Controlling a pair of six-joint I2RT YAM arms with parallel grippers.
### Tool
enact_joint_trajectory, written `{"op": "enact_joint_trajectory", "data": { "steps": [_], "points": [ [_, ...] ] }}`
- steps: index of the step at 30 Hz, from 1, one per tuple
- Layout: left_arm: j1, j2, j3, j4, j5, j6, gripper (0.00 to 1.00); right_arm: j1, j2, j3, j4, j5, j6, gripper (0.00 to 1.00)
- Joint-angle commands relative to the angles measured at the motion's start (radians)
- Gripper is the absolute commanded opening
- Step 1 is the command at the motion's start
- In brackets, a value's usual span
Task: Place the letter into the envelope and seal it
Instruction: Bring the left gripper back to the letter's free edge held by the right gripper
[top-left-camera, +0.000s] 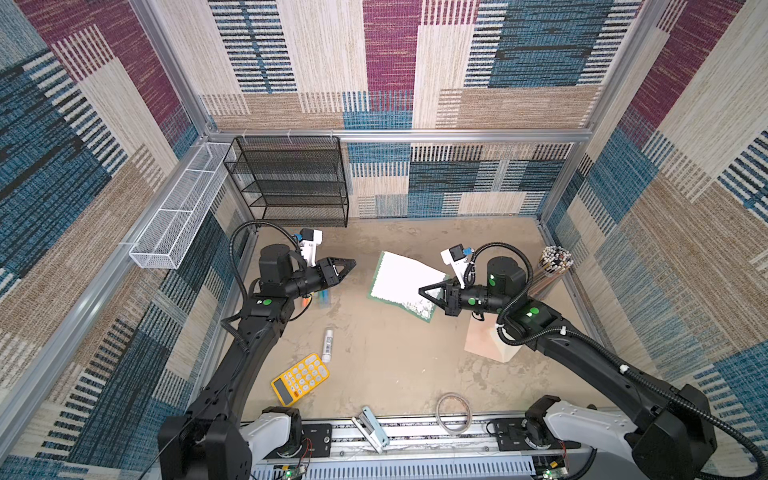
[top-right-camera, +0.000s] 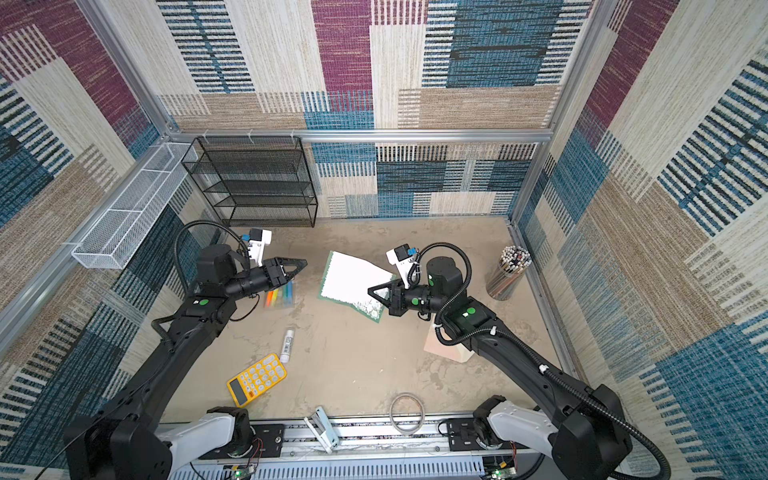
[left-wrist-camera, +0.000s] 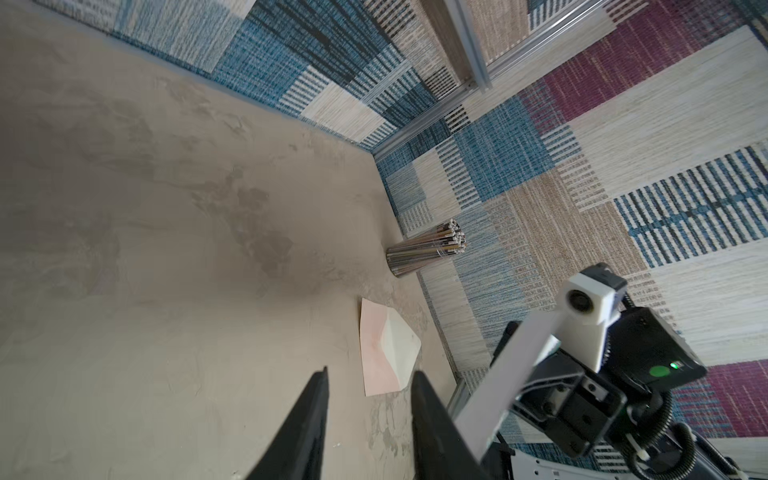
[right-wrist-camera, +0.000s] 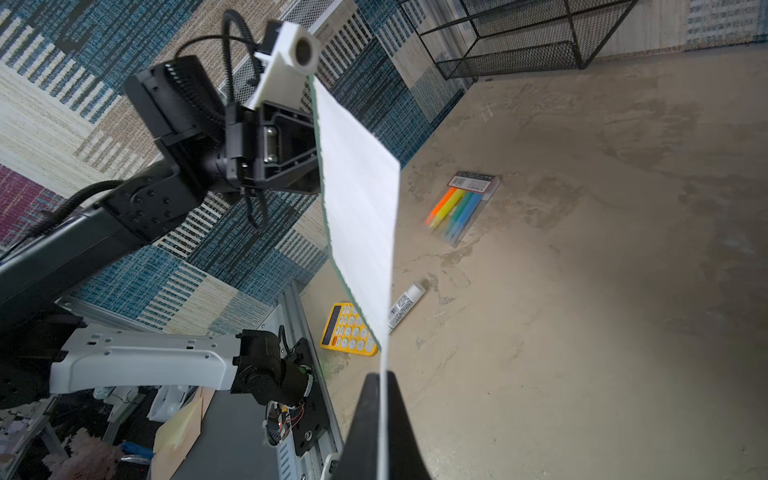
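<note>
One letter (top-left-camera: 405, 277), one envelope (top-left-camera: 485, 345), one calculator (top-left-camera: 300, 378), one glue stick (top-left-camera: 327, 345).

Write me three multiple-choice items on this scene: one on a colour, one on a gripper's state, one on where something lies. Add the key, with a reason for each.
1. The calculator is
A. red
B. yellow
C. green

2. The right gripper is
A. open and empty
B. shut on the calculator
C. shut on the letter

3. The envelope lies
A. on top of the calculator
B. flat on the table
C. between the right gripper's jaws

Key:
1 B: both top views show a yellow body with pale keys.
2 C: in the right wrist view the closed jaws pinch the white sheet's edge, and the sheet hangs clear of the table.
3 B: the left wrist view shows it lying on the bare surface with its cream flap open and nothing gripping it.
</note>
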Motion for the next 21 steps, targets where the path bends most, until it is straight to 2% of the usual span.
{"op": "enact_joint_trajectory", "data": {
  "steps": [1,3,10,14,21],
  "points": [
    [-0.002,0.077,-0.020,0.203,0.156,-0.141,0.34,0.000,-0.005,0.017,-0.012,-0.050,-0.019,0.00],
    [-0.016,0.110,-0.027,0.296,0.217,-0.192,0.34,-0.001,-0.004,0.019,-0.014,-0.050,-0.019,0.00],
    [-0.125,0.076,0.004,0.304,0.307,-0.125,0.46,0.000,0.030,0.025,0.017,-0.055,0.003,0.00],
    [-0.171,0.070,-0.003,0.300,0.326,-0.109,0.53,-0.001,0.049,0.030,0.043,-0.057,0.017,0.00],
    [-0.228,0.083,-0.006,0.279,0.315,-0.086,0.59,0.000,0.066,0.030,0.075,-0.072,0.037,0.00]
  ]
}}
